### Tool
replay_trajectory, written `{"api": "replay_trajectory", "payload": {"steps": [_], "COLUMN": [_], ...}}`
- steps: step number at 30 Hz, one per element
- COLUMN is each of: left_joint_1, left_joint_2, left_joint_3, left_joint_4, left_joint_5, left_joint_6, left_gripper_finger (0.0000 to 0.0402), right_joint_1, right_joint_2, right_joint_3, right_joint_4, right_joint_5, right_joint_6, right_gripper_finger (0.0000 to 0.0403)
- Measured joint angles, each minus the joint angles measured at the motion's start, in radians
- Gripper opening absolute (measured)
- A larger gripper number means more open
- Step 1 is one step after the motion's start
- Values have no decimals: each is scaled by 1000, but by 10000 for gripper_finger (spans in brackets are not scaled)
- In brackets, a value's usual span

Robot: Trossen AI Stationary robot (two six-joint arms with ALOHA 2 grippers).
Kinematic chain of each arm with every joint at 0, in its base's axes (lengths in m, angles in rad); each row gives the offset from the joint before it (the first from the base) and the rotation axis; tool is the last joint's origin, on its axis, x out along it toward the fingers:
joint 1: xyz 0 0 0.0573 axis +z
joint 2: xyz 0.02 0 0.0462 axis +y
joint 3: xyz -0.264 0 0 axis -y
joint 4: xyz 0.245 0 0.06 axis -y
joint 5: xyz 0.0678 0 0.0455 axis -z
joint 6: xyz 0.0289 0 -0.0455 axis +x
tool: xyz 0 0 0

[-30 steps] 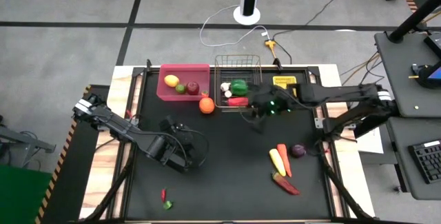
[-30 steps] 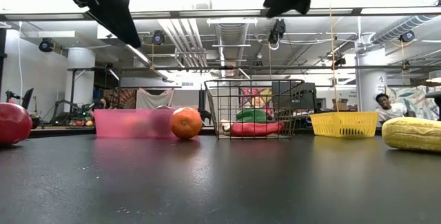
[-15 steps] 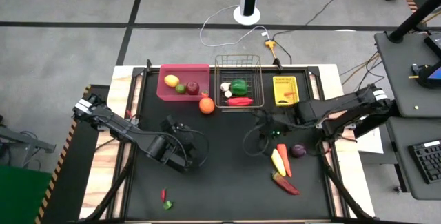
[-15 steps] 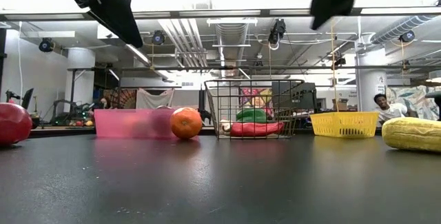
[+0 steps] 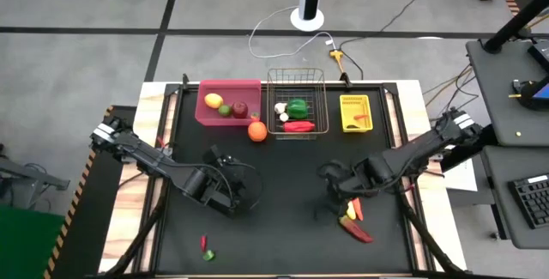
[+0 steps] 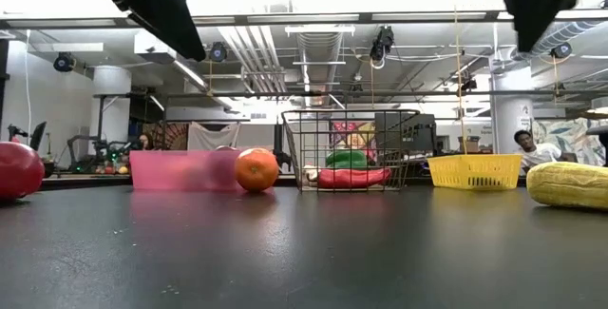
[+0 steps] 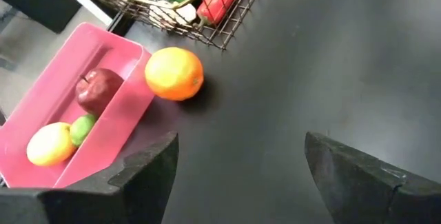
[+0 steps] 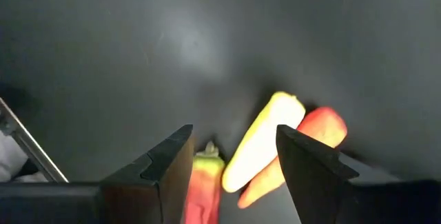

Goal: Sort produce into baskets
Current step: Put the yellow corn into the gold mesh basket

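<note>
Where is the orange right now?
In the high view, the orange sits on the black table, in front of the gap between the pink bin and the wire basket.

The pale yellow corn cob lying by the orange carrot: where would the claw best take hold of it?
Probably across the middle of the pale yellow corn cob, coming straight down. It lies flat on the black table and is long and narrow, with the orange carrot touching one side, so the open right gripper above it should straddle its width.

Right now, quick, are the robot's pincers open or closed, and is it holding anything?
Left pincer: open, holding nothing, above the table near the orange.
Right pincer: open, holding nothing, above the corn and carrot.
</note>
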Motion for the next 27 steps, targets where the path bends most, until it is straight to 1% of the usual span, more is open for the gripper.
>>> {"api": "replay_trajectory", "payload": {"steps": [6,15,20,27], "left_joint_1": [0,0,4,26], "left_joint_2": [0,0,0,0], "left_joint_3": [0,0,0,0], "left_joint_4": [3,3,4,7], "left_joint_5": [0,-1,-9,-10], "left_joint_6": [16,41,75,98], "left_gripper_finger": [295,295,295,295], "right_joint_1": [45,46,51,60], "right_joint_2": [83,192,209,207], "right_joint_3": [0,0,0,0], "right_joint_4": [-28,-91,-152,-140], "right_joint_5": [-1,-27,-54,-56], "right_joint_6": [90,97,131,153], "right_gripper_finger": [199,199,199,199]}}
